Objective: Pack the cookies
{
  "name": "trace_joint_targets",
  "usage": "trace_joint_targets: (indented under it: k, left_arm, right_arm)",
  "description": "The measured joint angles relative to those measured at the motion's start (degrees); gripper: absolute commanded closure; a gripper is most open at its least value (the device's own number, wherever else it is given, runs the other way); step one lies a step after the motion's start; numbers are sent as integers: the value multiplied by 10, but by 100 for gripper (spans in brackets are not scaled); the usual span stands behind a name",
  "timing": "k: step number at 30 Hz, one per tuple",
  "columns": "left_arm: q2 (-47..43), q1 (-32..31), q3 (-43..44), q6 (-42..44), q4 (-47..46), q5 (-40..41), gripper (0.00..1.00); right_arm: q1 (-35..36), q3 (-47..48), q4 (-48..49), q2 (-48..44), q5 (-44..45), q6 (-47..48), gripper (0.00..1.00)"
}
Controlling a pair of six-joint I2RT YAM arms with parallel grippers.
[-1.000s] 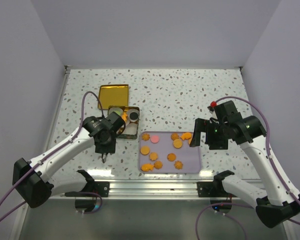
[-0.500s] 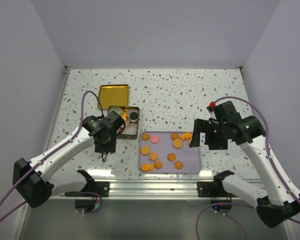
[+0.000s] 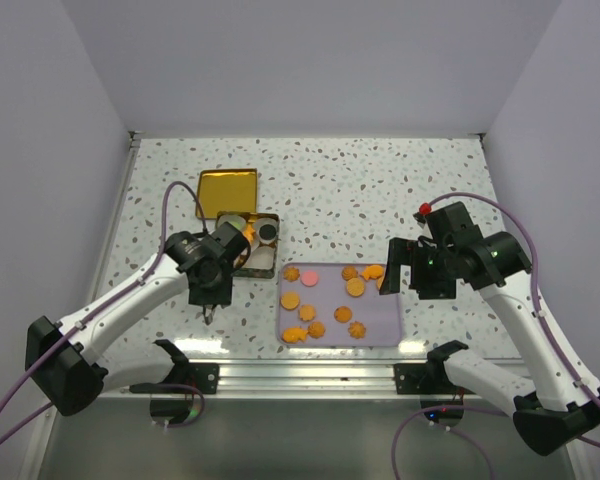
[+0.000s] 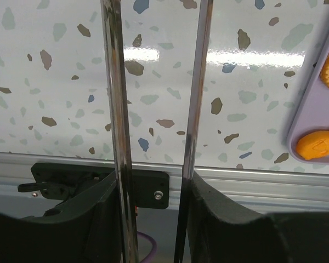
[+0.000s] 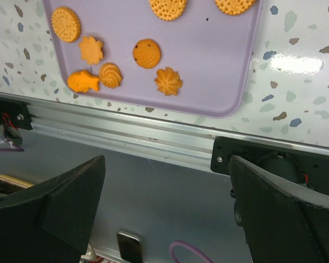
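Several orange cookies (image 3: 355,287) and one pink round lie on a purple tray (image 3: 380,322). The right wrist view shows rounds, flower shapes and a fish shape among the cookies (image 5: 147,53) on the tray (image 5: 208,60). My left gripper (image 3: 212,288) is left of the tray and shut on thin metal tongs (image 3: 210,313) that point down at the table. In the left wrist view the tongs (image 4: 116,109) run between my left gripper's (image 4: 156,200) pads with nothing between their arms. The tray's corner (image 4: 313,107) holds a cookie (image 4: 318,145). My right gripper (image 3: 395,268) hangs open and empty over the tray's right edge; the right wrist view shows the right gripper (image 5: 167,189) wide apart.
An open tin (image 3: 266,264) with white paper cups and a dark round cookie (image 3: 268,232) stands behind my left gripper. Its gold lid (image 3: 228,188) lies further back. The metal rail (image 3: 310,375) runs along the table's near edge.
The right arm has barely moved. The left arm and the tongs stay almost where they were.
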State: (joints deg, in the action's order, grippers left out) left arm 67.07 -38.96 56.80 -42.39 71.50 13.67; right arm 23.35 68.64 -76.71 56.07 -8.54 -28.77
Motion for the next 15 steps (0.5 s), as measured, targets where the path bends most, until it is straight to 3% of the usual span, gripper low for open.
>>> trace_joint_targets:
  k: [7, 15]
  left_arm:
    - [-2, 0, 33, 3, 12, 3, 57]
    - [-3, 1, 129, 23, 16, -1, 61]
  right_arm:
    - [0, 0, 0, 0, 0, 0, 1]
    - [0, 0, 0, -3, 0, 0, 1]
